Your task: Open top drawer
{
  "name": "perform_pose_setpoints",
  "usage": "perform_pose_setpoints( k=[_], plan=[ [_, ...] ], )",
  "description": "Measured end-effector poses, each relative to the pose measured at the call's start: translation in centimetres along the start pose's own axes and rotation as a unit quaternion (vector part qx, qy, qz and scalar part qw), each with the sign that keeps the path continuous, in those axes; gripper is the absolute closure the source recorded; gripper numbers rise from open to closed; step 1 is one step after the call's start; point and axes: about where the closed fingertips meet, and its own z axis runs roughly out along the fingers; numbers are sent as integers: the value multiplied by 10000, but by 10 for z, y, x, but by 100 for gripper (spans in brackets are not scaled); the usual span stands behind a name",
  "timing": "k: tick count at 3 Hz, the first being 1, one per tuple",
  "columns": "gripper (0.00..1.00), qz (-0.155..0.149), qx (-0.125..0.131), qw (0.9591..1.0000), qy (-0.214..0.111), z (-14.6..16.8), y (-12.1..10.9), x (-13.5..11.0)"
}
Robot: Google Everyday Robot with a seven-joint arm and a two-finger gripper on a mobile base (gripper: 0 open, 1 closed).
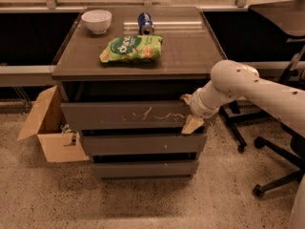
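Your biggest piece is the dark brown, flat-topped cabinet table [190, 56], seen from its front. Directly under its top is the top drawer [109, 116]: a wide dark grey front with no handle and pale squiggly scratches across its middle. It stands slightly out from the carcass, so judge it already partly opened. Below it are two narrower plain grey drawer fronts [138, 144], which you should leave alone.

The white, rounded robot arm [248, 85] reaches in from the right. A brown cardboard box [45, 128] stands open on the floor by the table's left side. On the table lie a green crisp bag [132, 48], a white bowl [96, 21] and a blue drinks can [145, 23].

The beige gripper [189, 112] is at the drawer front's right end, touching or just off it. The jaws are partly open; you cannot tell whether they are moving.

Expect a stiff, rigid panel on runners, with a smooth face that gives no purchase. Its weight is unknown, since the contents are hidden. Take hold of an edge, either the right end or the top lip in the dark gap. Pull straight out, because an off-centre pull may skew it.
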Motion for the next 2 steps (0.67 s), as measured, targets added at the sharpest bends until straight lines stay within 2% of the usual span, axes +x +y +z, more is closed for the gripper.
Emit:
perform_pose_setpoints(
  k=[1,2],
  plan=[
    [72,-129,146,9996,-195,-18,2,-14],
    [97,-129,146,9996,-195,-22,2,-15]
  ],
)
